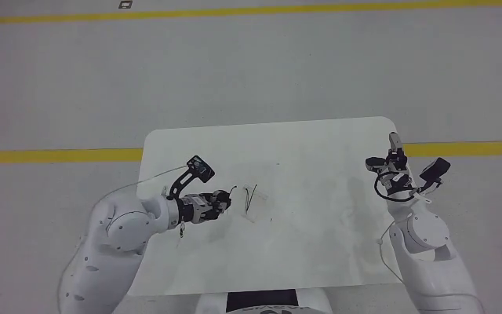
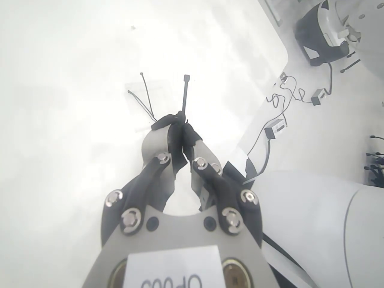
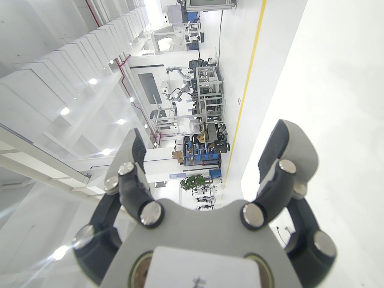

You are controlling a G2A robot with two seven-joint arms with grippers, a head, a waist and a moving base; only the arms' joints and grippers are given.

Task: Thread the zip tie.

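Between the left claw's (image 2: pixel 181 124) pinched tips sits the zip tie (image 2: pixel 185 94), head poking ahead, spare ties (image 2: pixel 146 97) just beyond on the bench (image 1: pixel 314 251). The right claw (image 3: pixel 207 148) gapes wide, empty, well apart; best it steadies the head so the tail feeds in straight. Left wrist view shows the grip, top view the gap between claws.

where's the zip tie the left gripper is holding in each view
top view: held zip tie pokes from the left gripper, left of table centre.
left wrist view: mid-picture, just beyond the gripper's tips.
right wrist view: faces the hall, away from it.
shared landmark: two loose zip ties beside it.
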